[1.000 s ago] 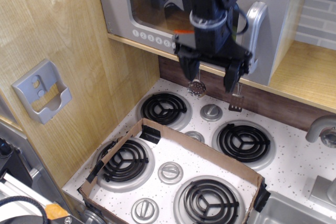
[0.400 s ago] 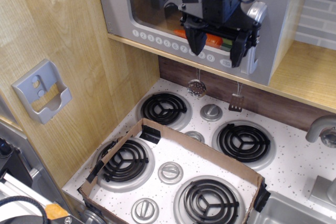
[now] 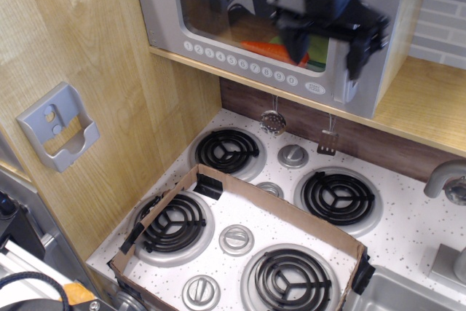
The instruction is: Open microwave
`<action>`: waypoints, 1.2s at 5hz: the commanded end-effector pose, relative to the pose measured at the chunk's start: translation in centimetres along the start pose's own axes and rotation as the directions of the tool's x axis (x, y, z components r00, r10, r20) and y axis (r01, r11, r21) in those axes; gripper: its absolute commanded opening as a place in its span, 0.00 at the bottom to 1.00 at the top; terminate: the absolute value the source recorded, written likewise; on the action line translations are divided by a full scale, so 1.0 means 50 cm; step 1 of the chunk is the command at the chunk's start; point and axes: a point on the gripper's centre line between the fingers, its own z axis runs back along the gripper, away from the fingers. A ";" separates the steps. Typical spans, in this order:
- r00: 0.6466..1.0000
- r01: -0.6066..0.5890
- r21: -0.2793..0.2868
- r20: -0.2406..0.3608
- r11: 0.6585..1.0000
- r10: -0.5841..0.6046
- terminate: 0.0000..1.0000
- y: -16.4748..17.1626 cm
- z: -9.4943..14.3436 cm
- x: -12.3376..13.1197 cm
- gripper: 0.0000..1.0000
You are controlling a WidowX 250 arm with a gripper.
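Grey plastic microwave [image 3: 218, 12] sits shut on the wooden shelf above the stove [image 3: 247, 209]. The black gripper [image 3: 325, 45], fingers spread wide and empty, hangs before the door, apparently lining up on the silver handle [image 3: 354, 71].

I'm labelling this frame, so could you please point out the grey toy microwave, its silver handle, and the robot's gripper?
Grey plastic toy microwave [image 3: 164, 5]: main camera view, left door frame.
Chunky silver vertical handle [image 3: 352, 91]: main camera view, lower end.
Black gripper [image 3: 325, 50]: main camera view, midway between the fingers.
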 end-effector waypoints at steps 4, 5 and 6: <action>0.996 0.030 -0.020 0.089 0.999 -0.028 0.00 -0.016 0.012 0.062 0.00; 0.996 0.026 0.001 0.086 1.000 -0.026 0.00 -0.012 0.014 0.063 0.00; 0.998 0.012 0.009 0.065 1.000 -0.013 0.00 0.001 0.012 0.044 0.00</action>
